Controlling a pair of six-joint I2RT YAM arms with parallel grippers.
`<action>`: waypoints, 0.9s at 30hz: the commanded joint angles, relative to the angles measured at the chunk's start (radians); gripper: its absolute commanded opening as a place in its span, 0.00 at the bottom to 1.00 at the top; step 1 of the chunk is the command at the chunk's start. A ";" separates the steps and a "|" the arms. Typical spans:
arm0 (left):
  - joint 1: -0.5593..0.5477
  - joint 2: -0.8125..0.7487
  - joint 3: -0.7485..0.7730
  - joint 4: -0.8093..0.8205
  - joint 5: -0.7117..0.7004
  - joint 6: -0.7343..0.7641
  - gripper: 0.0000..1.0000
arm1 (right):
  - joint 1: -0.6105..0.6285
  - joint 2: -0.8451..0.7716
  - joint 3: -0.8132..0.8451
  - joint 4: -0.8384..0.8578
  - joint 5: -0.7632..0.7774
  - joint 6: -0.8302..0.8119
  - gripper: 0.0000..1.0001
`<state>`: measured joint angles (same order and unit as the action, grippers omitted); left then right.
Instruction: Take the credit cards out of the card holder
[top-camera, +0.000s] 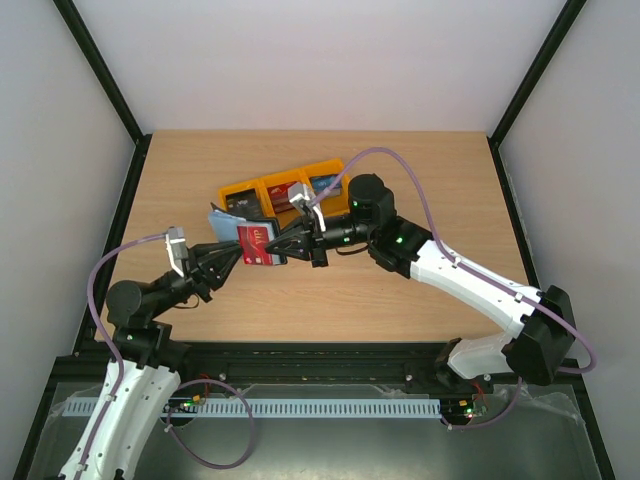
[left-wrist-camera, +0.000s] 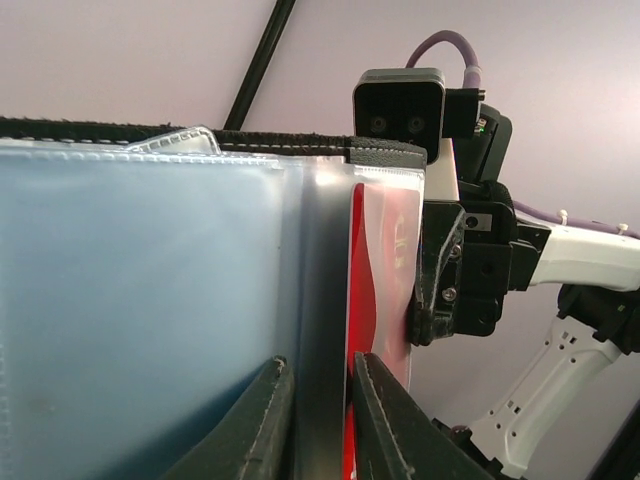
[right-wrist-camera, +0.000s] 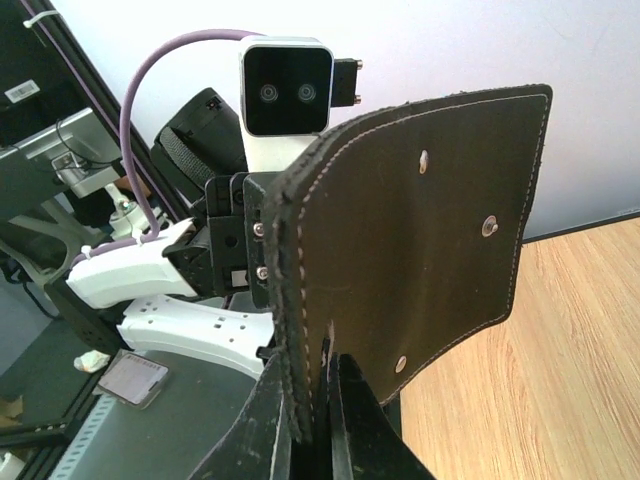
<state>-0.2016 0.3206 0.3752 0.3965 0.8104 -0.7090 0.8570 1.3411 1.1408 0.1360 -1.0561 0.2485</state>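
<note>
Card holder (right-wrist-camera: 420, 230): stitched black leather, rounded corners.

The holder (top-camera: 228, 225) hangs above the table (top-camera: 400, 180), pinched in the right claw. The left claw (top-camera: 236, 256) is part open at the red card's left edge and the right claw (top-camera: 284, 246) grips the holder's right edge, tips facing each other. A card (top-camera: 258, 241) sits in a holder pocket between the claws, just right of the left claw's fingers (left-wrist-camera: 385, 430). A row of bins (top-camera: 262, 186) lies on the table just behind the right claw, with cards (top-camera: 322, 183) in them.
</note>
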 joint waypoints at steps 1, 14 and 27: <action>0.011 -0.012 0.009 0.032 0.006 -0.026 0.19 | -0.005 -0.024 0.005 0.006 -0.047 -0.027 0.02; -0.035 0.056 -0.011 0.104 0.035 0.010 0.20 | -0.007 0.007 0.011 0.072 -0.114 0.041 0.02; -0.080 0.073 -0.015 0.187 0.100 0.017 0.02 | -0.012 0.017 0.028 0.047 -0.039 0.001 0.02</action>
<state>-0.2741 0.4004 0.3580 0.5484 0.8734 -0.7124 0.8436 1.3605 1.1412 0.1448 -1.1156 0.2695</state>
